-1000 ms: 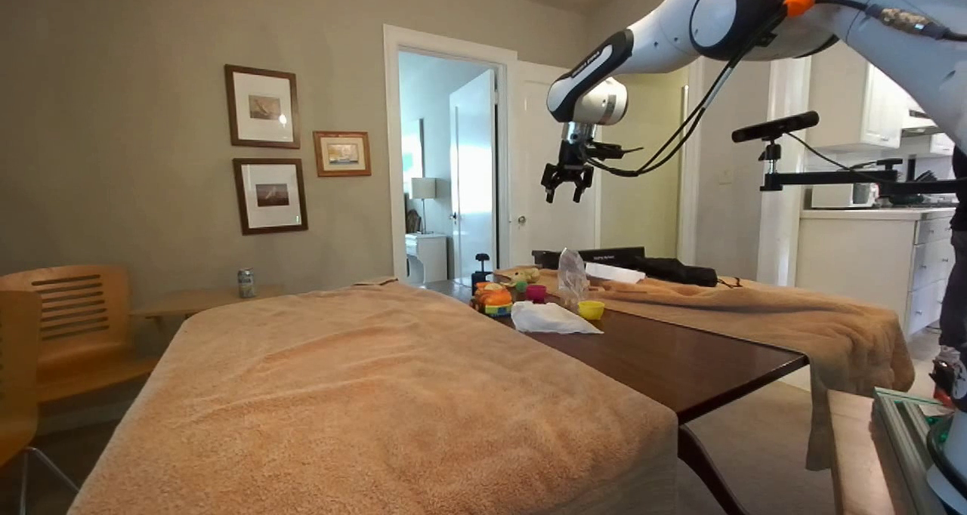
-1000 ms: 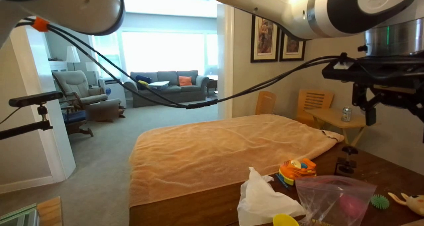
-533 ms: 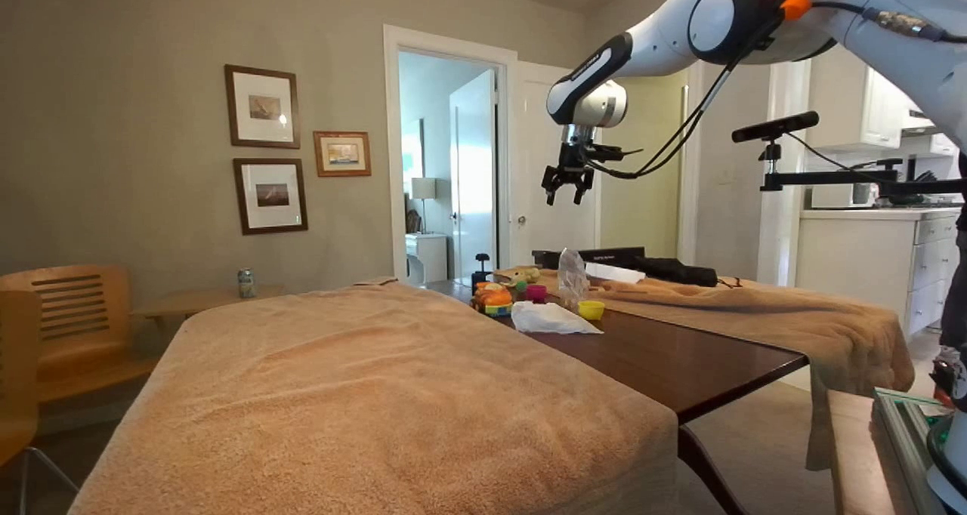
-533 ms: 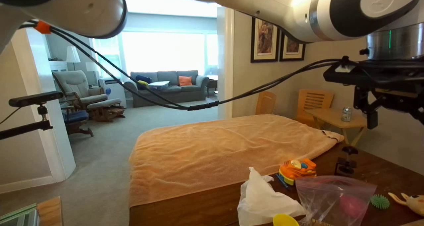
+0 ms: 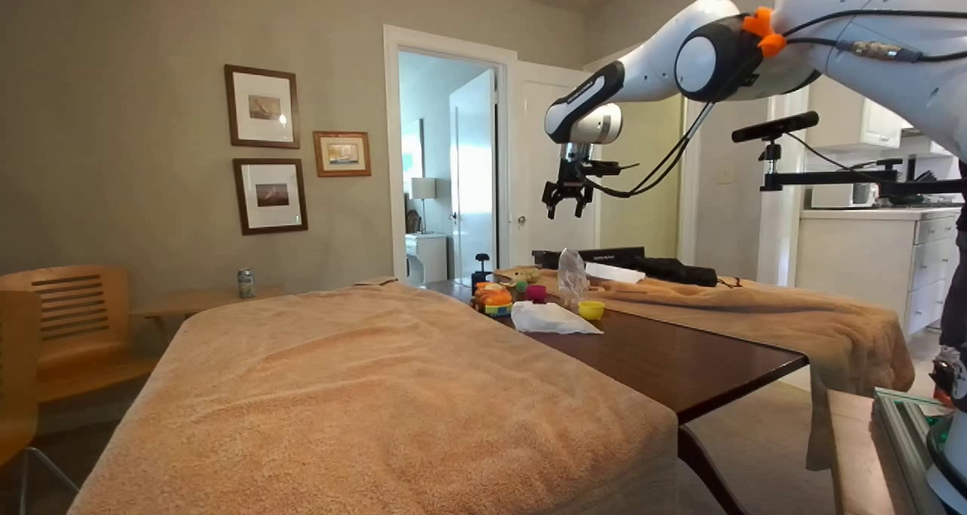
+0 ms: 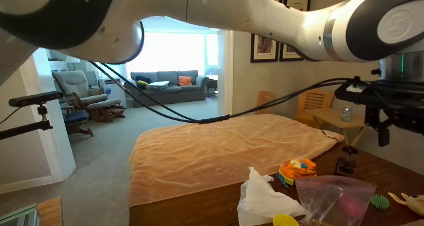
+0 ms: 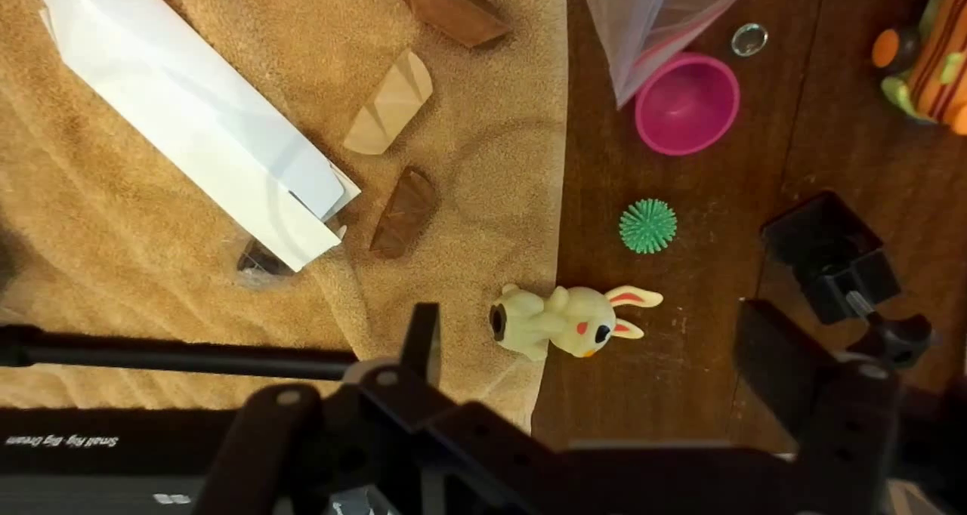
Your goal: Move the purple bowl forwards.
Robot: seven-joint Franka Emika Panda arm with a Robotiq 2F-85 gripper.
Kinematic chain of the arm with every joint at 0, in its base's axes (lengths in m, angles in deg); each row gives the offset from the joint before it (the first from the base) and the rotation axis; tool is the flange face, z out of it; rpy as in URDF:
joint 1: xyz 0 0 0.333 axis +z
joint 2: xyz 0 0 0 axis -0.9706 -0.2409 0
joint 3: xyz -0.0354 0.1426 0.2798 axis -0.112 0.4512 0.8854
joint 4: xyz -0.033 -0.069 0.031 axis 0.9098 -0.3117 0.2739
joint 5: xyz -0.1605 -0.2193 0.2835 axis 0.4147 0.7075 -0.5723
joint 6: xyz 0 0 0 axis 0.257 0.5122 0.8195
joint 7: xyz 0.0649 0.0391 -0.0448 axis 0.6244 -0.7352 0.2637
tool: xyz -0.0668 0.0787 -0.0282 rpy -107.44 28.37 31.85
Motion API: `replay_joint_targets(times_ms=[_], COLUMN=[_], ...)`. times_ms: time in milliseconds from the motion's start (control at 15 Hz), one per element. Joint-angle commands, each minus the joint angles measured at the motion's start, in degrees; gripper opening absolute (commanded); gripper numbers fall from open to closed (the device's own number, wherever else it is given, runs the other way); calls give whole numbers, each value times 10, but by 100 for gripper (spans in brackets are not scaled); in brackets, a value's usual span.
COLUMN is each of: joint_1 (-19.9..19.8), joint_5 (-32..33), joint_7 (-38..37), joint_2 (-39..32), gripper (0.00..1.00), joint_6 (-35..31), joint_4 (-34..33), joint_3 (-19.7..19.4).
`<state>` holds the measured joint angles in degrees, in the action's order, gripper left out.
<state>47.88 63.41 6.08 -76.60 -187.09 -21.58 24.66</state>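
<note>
The purple bowl [image 7: 689, 107] shows magenta and round in the wrist view, upright with its hollow facing up, on bare dark wood. A clear plastic bag's corner touches or overlaps its rim. In an exterior view the bowl [image 5: 536, 294] sits among small toys; in an exterior view the bowl [image 6: 351, 205] shows only through the bag. My gripper [image 7: 593, 341] is wide open and holds nothing. It hangs well above the table in an exterior view, gripper [image 5: 564, 211]. In the wrist view the bowl lies beyond the fingertips, higher in the picture.
Near the bowl are the plastic bag [image 6: 331, 196], a green spiky ball [image 7: 648, 226] and a rabbit toy [image 7: 574, 321] below the open jaws. A black clamp [image 7: 838, 266], orange toy [image 5: 492, 300], white cloth [image 5: 551, 319] and yellow bowl [image 5: 591, 310] stand around. A white box [image 7: 189, 115] lies on the towel.
The arm has come down somewhat, carrying the gripper lower over the table in both exterior views. Its jaws stay open. The bowl and the toys have not moved.
</note>
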Motion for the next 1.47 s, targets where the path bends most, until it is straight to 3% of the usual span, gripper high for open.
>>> replay_joint_targets(times_ms=[0, 333, 400, 1200, 1400], joint_1=[-12, -21, -27, -35, -25], joint_5=[1, 0, 16, 24, 7], joint_7=[-9, -5, -10, -16, -9], joint_2=[-71, -115, -112, -154, -139], gripper=[100, 100, 100, 100, 100], joint_6=[55, 95, 92, 161, 151], joint_4=[-119, -189, -183, -257, -232], joint_3=[1, 1, 17, 30, 16])
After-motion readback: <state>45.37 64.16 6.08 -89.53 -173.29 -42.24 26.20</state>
